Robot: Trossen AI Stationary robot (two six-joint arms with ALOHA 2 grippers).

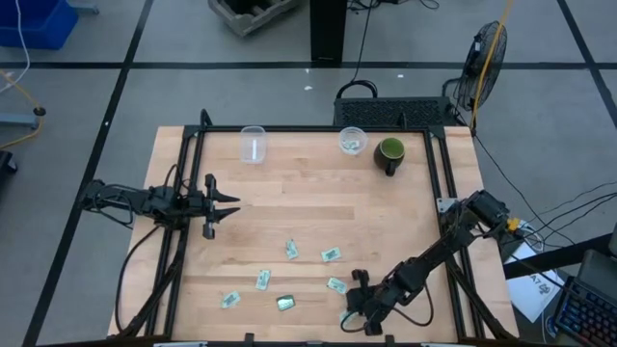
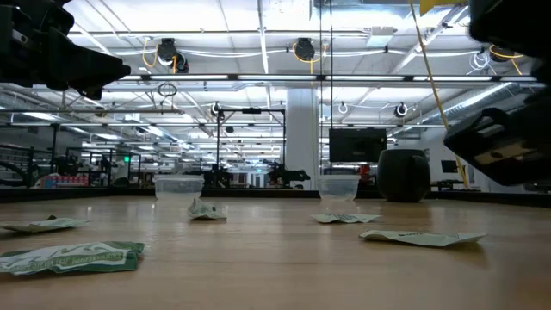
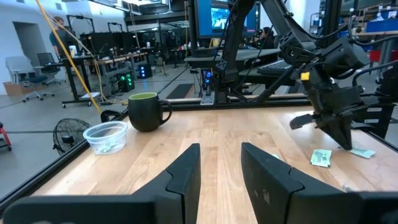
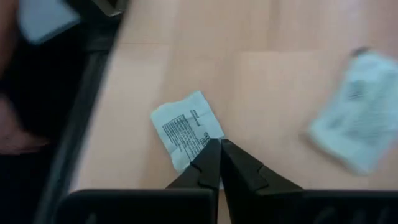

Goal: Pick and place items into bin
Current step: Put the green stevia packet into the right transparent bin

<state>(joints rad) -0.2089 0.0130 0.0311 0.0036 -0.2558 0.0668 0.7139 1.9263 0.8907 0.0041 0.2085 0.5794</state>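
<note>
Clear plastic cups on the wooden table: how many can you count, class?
2. One clear plastic cup stands at the far edge, left of centre; the second cup stands right of it, beside the dark green mug, holding small packets.

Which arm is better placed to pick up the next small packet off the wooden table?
The right. Its gripper is already down at a small white printed packet near the table's front edge. The left gripper hovers open at the left side, away from the packets.
</note>
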